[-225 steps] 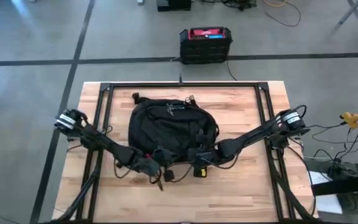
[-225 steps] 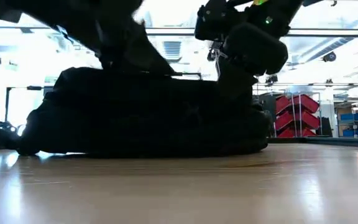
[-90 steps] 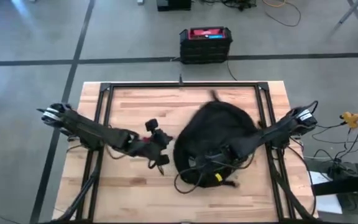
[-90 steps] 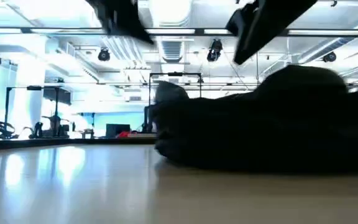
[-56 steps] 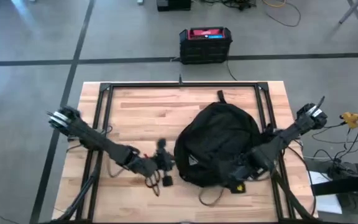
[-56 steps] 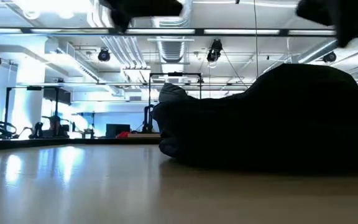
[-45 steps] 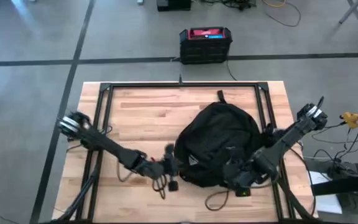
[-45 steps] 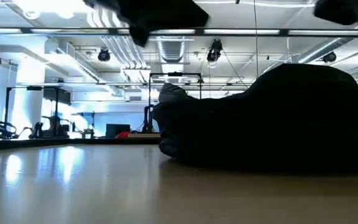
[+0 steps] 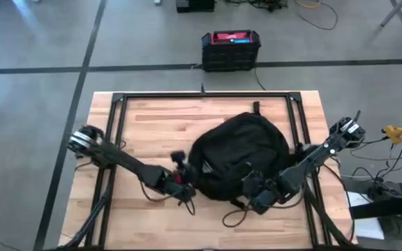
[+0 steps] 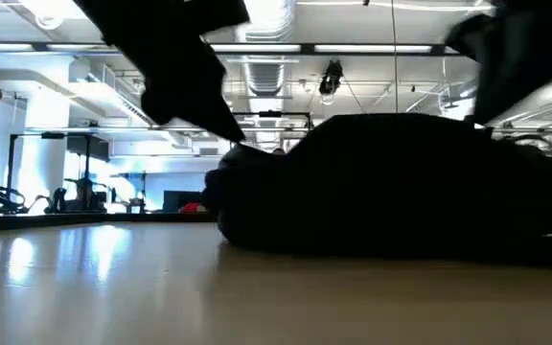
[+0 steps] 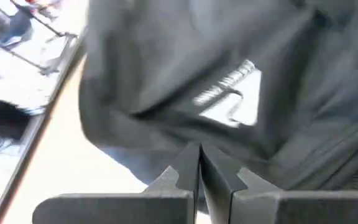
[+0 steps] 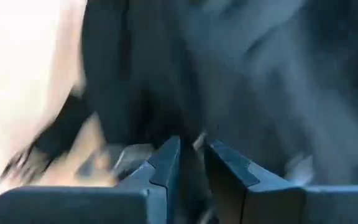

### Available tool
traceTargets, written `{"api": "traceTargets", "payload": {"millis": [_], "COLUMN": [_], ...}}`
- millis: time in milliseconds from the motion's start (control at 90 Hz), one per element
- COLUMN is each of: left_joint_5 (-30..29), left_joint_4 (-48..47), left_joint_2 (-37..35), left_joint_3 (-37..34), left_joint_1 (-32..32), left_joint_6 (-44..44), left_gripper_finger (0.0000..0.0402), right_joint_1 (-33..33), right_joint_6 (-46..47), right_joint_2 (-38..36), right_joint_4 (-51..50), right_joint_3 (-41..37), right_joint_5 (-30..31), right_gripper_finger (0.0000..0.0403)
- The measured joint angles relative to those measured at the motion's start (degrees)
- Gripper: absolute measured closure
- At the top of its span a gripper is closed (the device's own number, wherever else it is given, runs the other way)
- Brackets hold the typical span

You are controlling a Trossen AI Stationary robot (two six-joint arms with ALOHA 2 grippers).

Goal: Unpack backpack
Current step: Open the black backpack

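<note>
The black backpack (image 9: pixel 239 157) lies flat on the wooden table, right of the middle; in the low view the backpack (image 10: pixel 391 187) is a dark mound. Its pale triangular logo (image 11: pixel 235 102) shows in the left wrist view. My left gripper (image 9: pixel 185 184) is shut at the pack's near left edge. My right gripper (image 9: pixel 253 192) is at the pack's near edge, its fingers almost closed on dark fabric. A loose strap loop (image 9: pixel 233 216) trails on the wood toward the near edge. My left gripper (image 11: pixel 199 163) has its shut fingertips against the backpack's fabric (image 11: pixel 185 134) just below the logo, slanting steeply down from the table's left. I cannot tell whether they pinch any cloth. My right gripper (image 12: pixel 191 158) holds dark material of the backpack's near edge (image 12: pixel 199 140) in the narrow gap between its two fingers. Blur hides which part it is. The pack rests on the table.
A black frame of rails (image 9: pixel 117 125) borders the table. On the floor beyond the far edge stands a rigid black box with a red top (image 9: pixel 230 49). Bare wood (image 9: pixel 159 125) lies left of and behind the pack.
My left gripper has come down against the backpack's left side. My right gripper has swung toward the near edge and then back left along the pack. The backpack has shifted slightly left and sagged flatter.
</note>
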Motion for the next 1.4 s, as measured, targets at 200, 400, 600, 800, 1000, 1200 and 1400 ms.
{"api": "traceTargets", "payload": {"millis": [200,400,600,800,1000,1200,1400], "left_joint_5": [2.35,7.29,11.27,11.27,11.24,10.94,8.68], "left_joint_4": [15.56,45.07,61.8,62.02,63.34,63.47,63.45], "left_joint_2": [-9.65,-6.04,2.22,5.82,9.47,12.94,13.61], "left_joint_3": [-4.18,-13.28,-16.79,-14.8,-12.81,-10.39,-9.99], "left_joint_1": [-2.14,-4.09,-4.47,-5.99,-6.22,-6.21,-6.02], "left_joint_6": [1.24,9.17,10.03,9.22,9.16,9.36,10.77], "left_gripper_finger": [0.0402,0.0402,0.0402,0.0402,0.0402,0.0402,0.0402], "right_joint_1": [-2.06,-2.48,-5.55,-9.52,-12.8,-14.43,-14.37], "right_joint_6": [-6.6,-8.51,-14.29,-17.01,-17.56,-17.73,-21.59], "right_joint_2": [-1.22,-0.85,1.31,4.0,9.59,11.62,8.4], "right_joint_4": [-1.78,-2.55,9.72,14.13,14.86,13.23,8.53], "right_joint_3": [3.31,2.58,2.26,2.28,2.55,6.9,13.89], "right_joint_5": [3.36,1.44,-11.48,-18.09,-18.41,-15.19,-7.59], "right_gripper_finger": [0.0325,0.0312,0.0285,0.0226,0.0198,0.035,0.0393]}}
